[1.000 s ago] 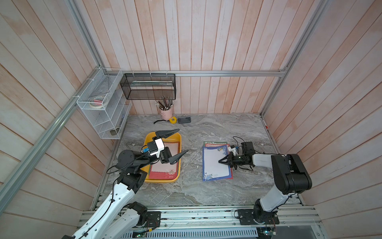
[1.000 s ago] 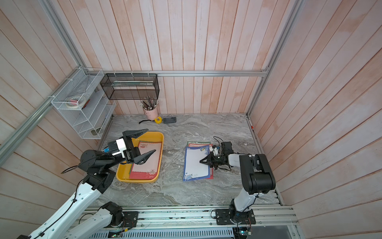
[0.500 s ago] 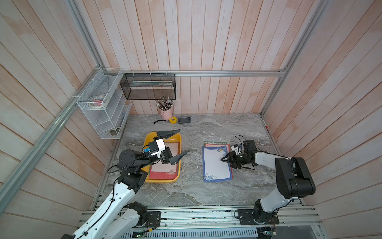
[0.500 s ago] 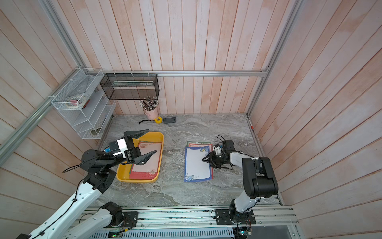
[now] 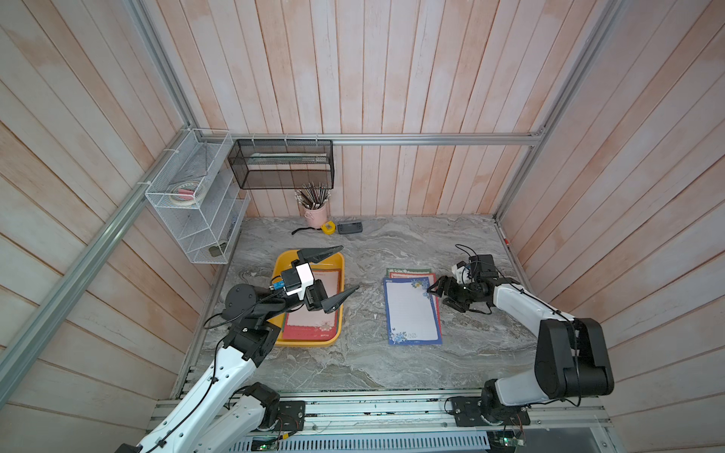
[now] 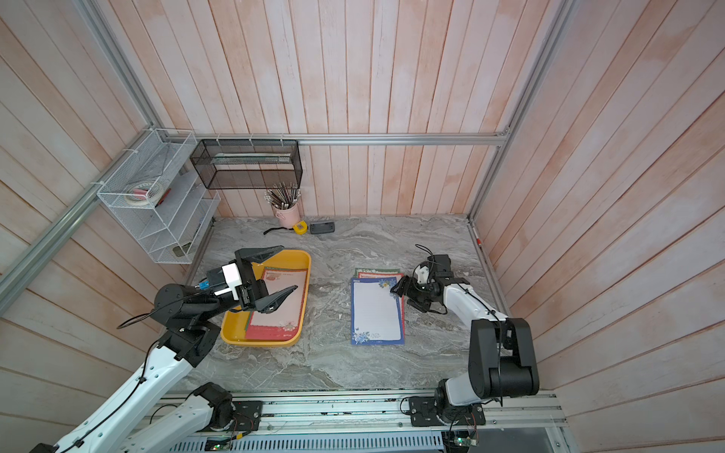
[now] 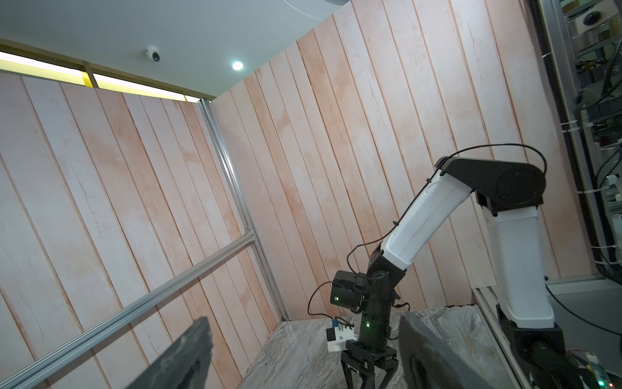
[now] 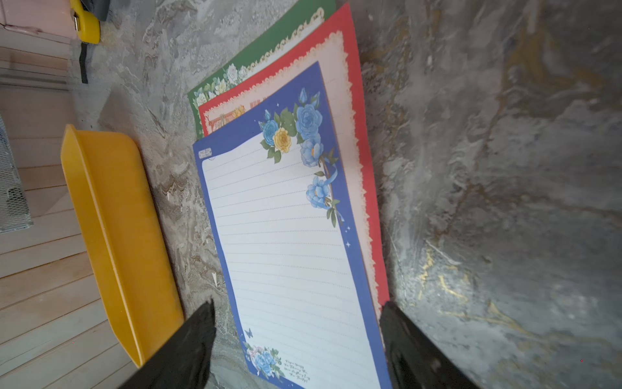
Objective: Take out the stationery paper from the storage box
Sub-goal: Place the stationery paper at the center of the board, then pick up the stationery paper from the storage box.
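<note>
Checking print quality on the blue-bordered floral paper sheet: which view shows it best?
Right wrist view: the blue-bordered floral paper sheet fills it, roses and ruled lines sharp. Both top views show the sheet small; the left wrist view misses it.

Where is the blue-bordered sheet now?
In both top views the blue-bordered sheet tops the stack on the table beside the right gripper, outside the storage box.

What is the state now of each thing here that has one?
left gripper, open above the storage box.
right gripper, open at the paper stack edge.
storage box, holds paper, red-bordered sheet on top.
paper stack, flat, outside the box.
pencil cup, upright, full.
</note>
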Controlling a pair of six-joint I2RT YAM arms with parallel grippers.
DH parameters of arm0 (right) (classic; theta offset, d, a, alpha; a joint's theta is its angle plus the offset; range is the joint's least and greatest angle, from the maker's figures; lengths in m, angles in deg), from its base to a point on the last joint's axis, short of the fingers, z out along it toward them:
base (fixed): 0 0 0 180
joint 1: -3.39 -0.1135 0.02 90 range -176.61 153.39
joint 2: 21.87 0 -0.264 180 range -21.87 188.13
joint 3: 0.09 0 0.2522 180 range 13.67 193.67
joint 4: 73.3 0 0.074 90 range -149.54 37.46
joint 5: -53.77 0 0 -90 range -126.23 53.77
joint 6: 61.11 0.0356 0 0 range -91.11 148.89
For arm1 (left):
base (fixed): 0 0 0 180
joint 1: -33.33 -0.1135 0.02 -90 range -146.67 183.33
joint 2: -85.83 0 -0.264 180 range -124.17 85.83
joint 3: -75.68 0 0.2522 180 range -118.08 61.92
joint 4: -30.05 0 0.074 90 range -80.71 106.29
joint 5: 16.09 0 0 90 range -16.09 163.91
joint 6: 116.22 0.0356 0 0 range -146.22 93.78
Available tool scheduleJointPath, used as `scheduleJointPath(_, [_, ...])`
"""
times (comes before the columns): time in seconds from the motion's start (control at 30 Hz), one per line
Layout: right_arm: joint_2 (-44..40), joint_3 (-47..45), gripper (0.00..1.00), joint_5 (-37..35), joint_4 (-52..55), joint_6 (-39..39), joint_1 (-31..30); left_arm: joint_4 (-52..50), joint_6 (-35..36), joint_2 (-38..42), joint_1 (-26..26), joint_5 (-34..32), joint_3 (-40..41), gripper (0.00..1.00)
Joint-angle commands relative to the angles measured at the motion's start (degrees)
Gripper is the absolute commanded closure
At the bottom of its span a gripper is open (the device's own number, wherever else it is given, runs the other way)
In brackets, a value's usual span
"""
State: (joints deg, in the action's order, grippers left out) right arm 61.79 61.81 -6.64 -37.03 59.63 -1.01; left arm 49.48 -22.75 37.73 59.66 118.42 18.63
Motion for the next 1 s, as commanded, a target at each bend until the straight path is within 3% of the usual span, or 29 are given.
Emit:
scheduleJointPath(0.0, [-2.5, 2.1, 0.20, -3.6, 3.5, -0.8, 0.3, -0.6, 0.3, -0.5, 0.2, -0.7, -1.4, 0.12])
scheduleJointPath(0.77, [-13.1, 10.6, 0.19, -10.7, 11.5, -0.9, 0.1, -2.8, 1.8, -0.8, 0.3, -5.0, -2.0, 0.12])
scheduleJointPath(0.97, [-14.4, 12.7, 0.25, -13.0, 11.1, -0.3, -2.8, -4.4, 2.9, -1.2, 0.3, -6.4, -2.4, 0.12])
